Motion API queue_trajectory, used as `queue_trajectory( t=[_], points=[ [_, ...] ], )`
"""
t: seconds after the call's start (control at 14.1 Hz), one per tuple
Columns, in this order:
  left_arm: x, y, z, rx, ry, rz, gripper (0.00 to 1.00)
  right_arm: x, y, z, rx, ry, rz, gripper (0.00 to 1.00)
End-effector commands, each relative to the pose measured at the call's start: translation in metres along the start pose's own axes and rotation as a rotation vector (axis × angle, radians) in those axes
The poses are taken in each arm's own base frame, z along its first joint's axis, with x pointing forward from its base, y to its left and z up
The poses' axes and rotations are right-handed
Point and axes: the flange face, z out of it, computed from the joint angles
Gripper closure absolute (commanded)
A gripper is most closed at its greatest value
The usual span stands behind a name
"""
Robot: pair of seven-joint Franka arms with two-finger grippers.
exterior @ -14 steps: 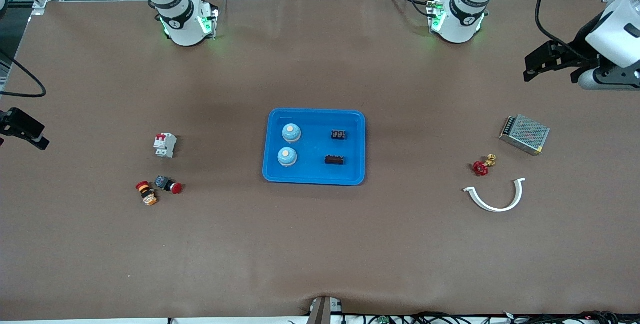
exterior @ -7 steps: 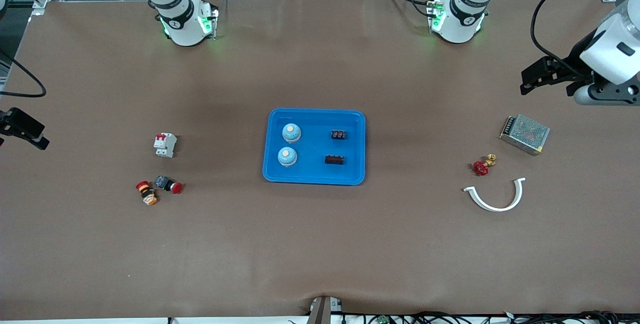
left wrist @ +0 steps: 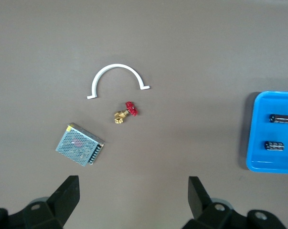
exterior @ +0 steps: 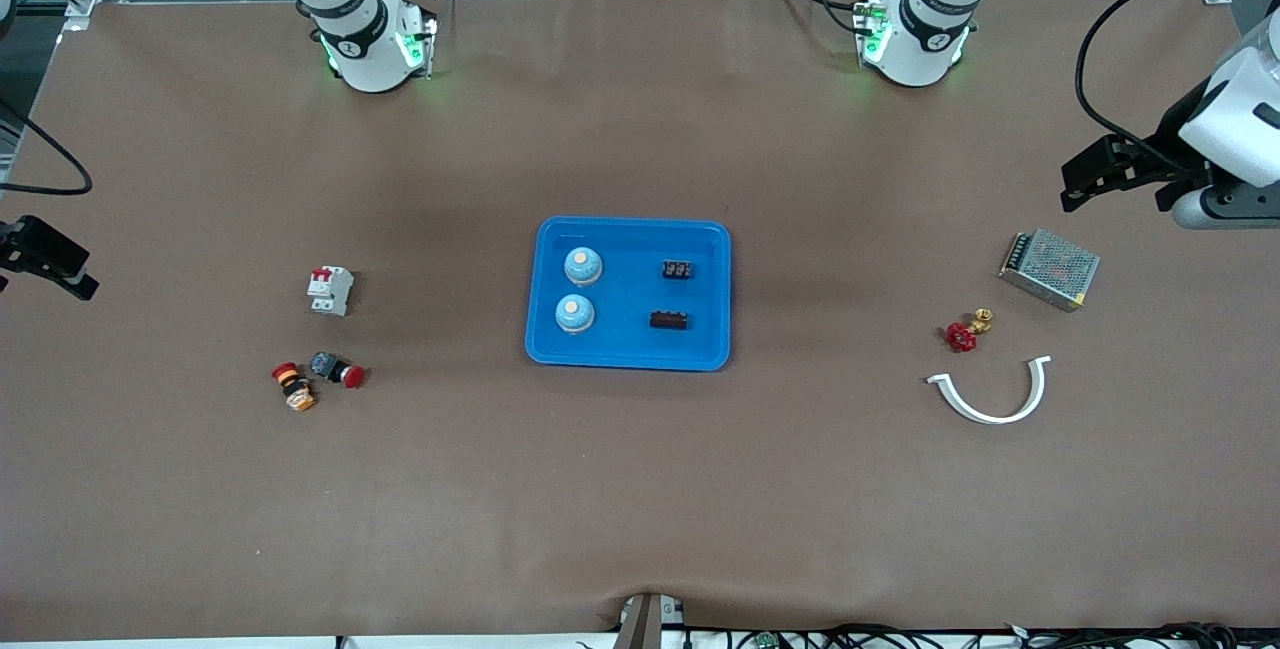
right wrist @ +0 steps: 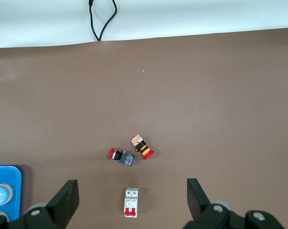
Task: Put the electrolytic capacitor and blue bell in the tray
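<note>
Tray (exterior: 628,357): bright-blue, rectangular, raised rim; lies at the middle of the table, between the two arms' ends.
Tray contents: two blue bells and two black capacitors, all inside the rim.
Blue bells: one (exterior: 583,266) farther from the front camera, one (exterior: 574,313) nearer; both stand upright toward the right arm's end of the tray, just beside each other, apart.
Electrolytic capacitors: one (exterior: 678,270) farther from the front camera, one (exterior: 669,320) nearer; both lie on their sides toward the left arm's end of the tray.
Left gripper (left wrist: 133,195): fingers spread wide, nothing between them; hangs above the table at the left arm's end, over the bare surface near the metal mesh box (exterior: 1049,269).
Right gripper (right wrist: 132,198): fingers spread wide, nothing between them; hangs above the table at the right arm's end, over the surface near the white circuit breaker (exterior: 330,290).
Left arm's end, loose items: red-handled brass valve (exterior: 965,330) near the mesh box; white curved clip (exterior: 990,397) nearer to the front camera than the valve.
Right arm's end, loose items: two red push-button switches (exterior: 315,379), close together but not touching, nearer to the front camera than the circuit breaker.
</note>
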Motion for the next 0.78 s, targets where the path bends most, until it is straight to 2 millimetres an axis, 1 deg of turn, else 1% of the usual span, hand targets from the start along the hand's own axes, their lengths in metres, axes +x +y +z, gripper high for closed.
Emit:
queue_trajectory(
  t=[0.0, 0.28, 0.49, 0.71],
  points=[
    [0.0009, -0.0066, -0.0045, 0.022, 0.030, 0.009, 0.00, 0.0013, -0.0002, -0.0042, -0.010, 0.006, 0.002, 0.00],
    [0.0029, -0.0067, -0.0103, 0.012, 0.061, -0.009, 0.00, 0.0015, -0.0003, -0.0044, -0.009, 0.008, 0.002, 0.00],
    [0.0054, -0.0068, -0.0086, 0.014, 0.070, -0.008, 0.00, 0.0015, -0.0003, -0.0044, -0.009, 0.008, 0.002, 0.00],
    [0.0089, -0.0123, -0.0108, 0.003, 0.095, -0.006, 0.00, 0.0015, -0.0003, -0.0044, -0.009, 0.008, 0.002, 0.00]
  ],
)
